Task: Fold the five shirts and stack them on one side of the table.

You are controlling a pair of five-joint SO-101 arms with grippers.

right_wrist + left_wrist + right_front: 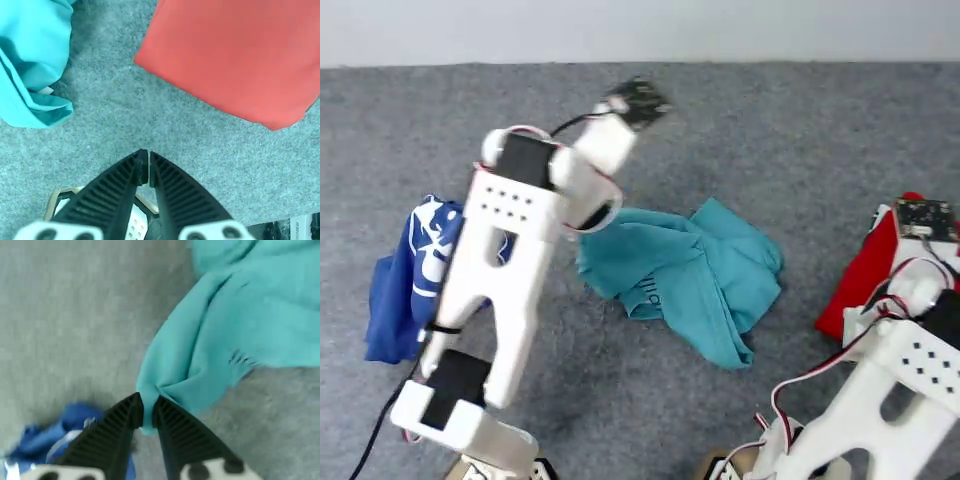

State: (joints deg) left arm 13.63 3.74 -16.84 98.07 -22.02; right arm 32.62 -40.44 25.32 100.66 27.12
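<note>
Currently my left tool (pixel 146 412) grips the teal shirt (pixel 235 325) by its left corner; the bulk trails right across the surface (pixel 60 315).

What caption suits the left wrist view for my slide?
Left end effector pinching a fold of the teal shirt, blue shirt nearby.
</note>
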